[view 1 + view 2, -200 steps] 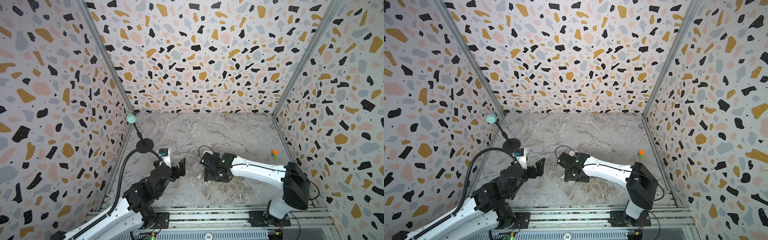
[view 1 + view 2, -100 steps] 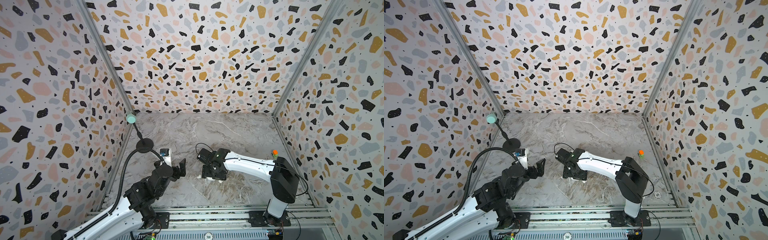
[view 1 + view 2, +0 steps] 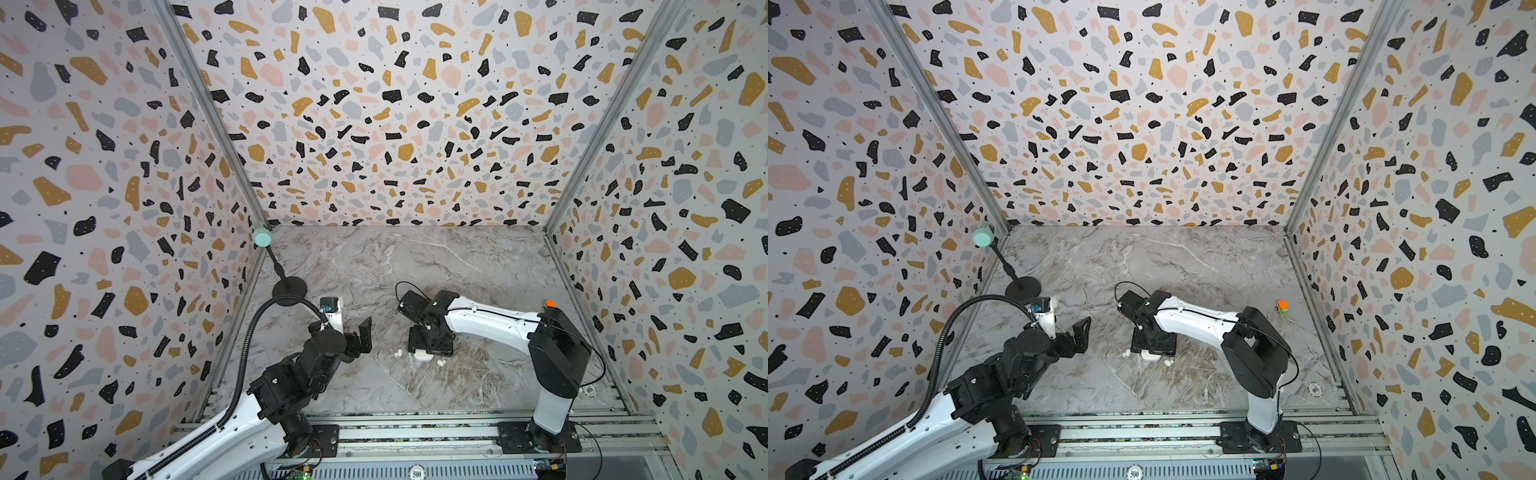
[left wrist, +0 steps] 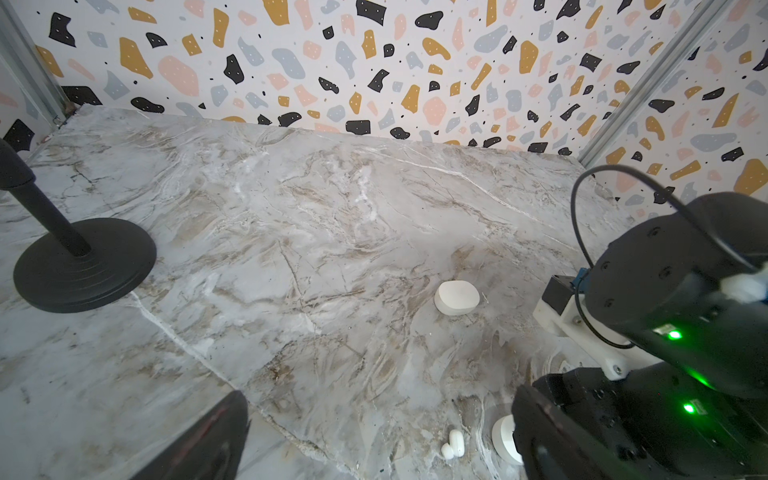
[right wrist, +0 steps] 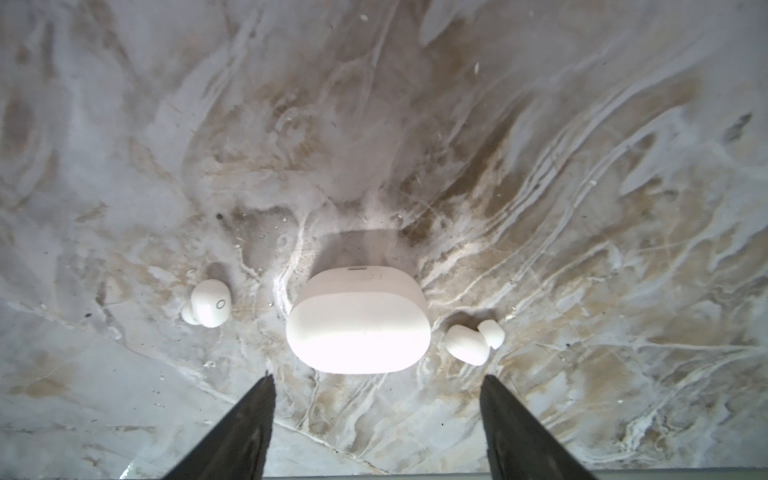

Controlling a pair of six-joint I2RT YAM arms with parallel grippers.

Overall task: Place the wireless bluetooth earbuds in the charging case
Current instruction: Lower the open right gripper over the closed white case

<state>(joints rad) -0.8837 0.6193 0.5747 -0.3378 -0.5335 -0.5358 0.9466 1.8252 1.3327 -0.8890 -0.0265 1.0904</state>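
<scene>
A closed white oval charging case (image 5: 357, 322) lies on the marble table. One white earbud (image 5: 210, 308) rests on one side of it and another earbud (image 5: 471, 340) on the other. My right gripper (image 5: 377, 378) hangs open just over the case's near edge, its fingertips wider apart than the case and holding nothing. In both top views the case (image 3: 424, 356) (image 3: 1149, 355) peeks out under the right gripper (image 3: 430, 347). The earbuds (image 3: 398, 353) (image 3: 440, 362) flank it. My left gripper (image 3: 361, 332) (image 4: 380, 415) stands open and empty to the left. A second white case (image 4: 456, 297) lies farther back.
A black round-based stand (image 3: 289, 286) with a teal ball on top is at the left wall. A small orange and green object (image 3: 1282, 308) sits near the right wall, and a poker chip (image 3: 1315, 389) lies at the front right.
The right arm's elbow has swung leftward while its gripper stayed over the case, with the fingers slightly closer together. The left arm has not moved.
</scene>
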